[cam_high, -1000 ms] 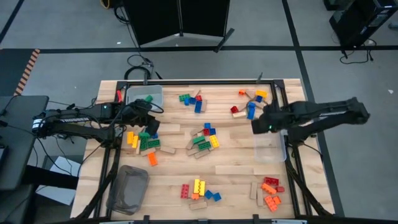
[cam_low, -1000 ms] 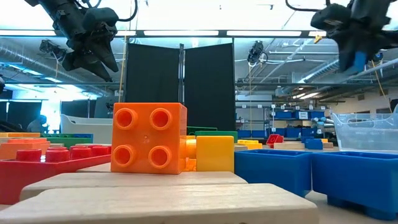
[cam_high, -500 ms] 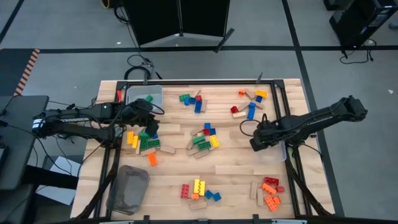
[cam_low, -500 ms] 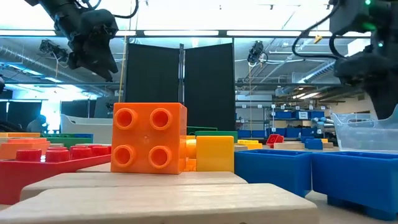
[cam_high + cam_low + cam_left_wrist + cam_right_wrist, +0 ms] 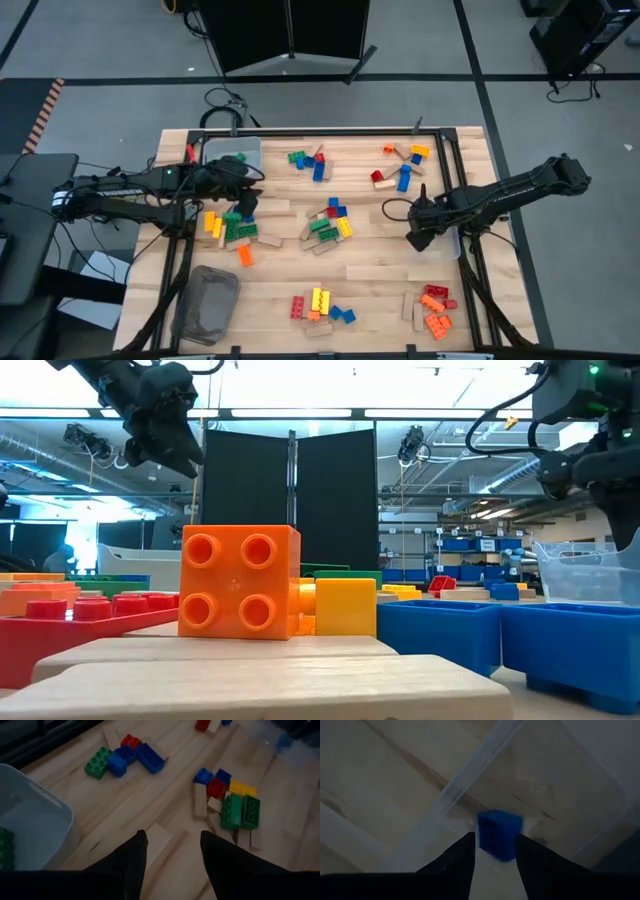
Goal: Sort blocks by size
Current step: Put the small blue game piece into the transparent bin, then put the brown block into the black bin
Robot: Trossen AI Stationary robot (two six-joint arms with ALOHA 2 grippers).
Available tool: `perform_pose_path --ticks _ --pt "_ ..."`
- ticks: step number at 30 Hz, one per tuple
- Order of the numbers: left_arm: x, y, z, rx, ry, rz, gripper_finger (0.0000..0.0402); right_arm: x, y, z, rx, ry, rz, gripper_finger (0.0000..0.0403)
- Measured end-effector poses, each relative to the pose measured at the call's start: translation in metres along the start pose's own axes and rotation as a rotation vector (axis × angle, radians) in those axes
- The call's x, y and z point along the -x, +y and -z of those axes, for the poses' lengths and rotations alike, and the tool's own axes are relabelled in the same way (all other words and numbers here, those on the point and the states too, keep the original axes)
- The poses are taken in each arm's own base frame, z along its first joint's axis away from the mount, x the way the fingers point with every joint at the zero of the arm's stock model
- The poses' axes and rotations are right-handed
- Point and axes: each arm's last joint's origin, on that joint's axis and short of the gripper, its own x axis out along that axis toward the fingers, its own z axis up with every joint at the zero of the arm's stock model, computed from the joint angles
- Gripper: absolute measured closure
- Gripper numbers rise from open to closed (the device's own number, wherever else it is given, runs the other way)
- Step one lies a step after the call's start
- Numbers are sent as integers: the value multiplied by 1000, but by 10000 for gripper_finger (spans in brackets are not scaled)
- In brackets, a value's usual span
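The right gripper has been lowered over the clear bin, and its fingers are parted, so the blue block is released into it. The left gripper hangs open, empty, beside the grey bin.

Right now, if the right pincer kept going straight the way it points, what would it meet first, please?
The right pincer points down into the clear bin. A blue block sits just past its fingertips, so it would probably meet that first, then the bin's floor. Whether the block is free is unclear.
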Motion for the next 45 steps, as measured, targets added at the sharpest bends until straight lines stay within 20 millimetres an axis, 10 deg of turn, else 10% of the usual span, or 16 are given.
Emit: perform_pose_path --ticks 20,45 --pt "-44 -55 4 33 15 132 208 0 -1 -2 119 -53 27 249" --pt "-104 -101 56 -806 496 151 208 0 0 -4 170 -101 37 249"
